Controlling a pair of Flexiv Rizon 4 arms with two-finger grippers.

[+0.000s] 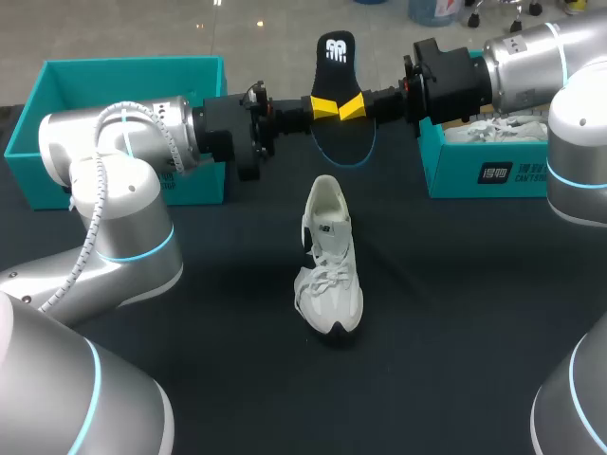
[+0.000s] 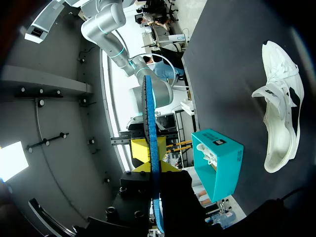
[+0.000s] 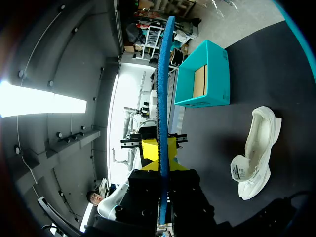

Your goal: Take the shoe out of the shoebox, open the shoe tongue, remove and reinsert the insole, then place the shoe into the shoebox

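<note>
Head view, insole (image 1: 335, 52): held up off the table at the upper middle of the frame, black face toward the camera, blue edge showing below the yellow tips.
Left gripper (image 1: 324, 107): comes in from the left and is clamped on the insole; in the left wrist view a yellow tip sits on each side of the edge-on insole (image 2: 150, 128).
Right gripper (image 1: 353, 107): comes in from the right, tips touching the left gripper's, also clamped on the insole; its wrist view shows the blue edge (image 3: 162, 74) between its fingers.
Shoe (image 1: 327, 261): white, upright on the dark table (image 1: 455, 303), centre of frame, below the insole and apart from it.
Left shoebox (image 1: 133, 63): teal, open, upper left.
Right shoebox (image 1: 474, 171): teal, upper right, with a second white shoe (image 1: 493, 128) inside.
</note>
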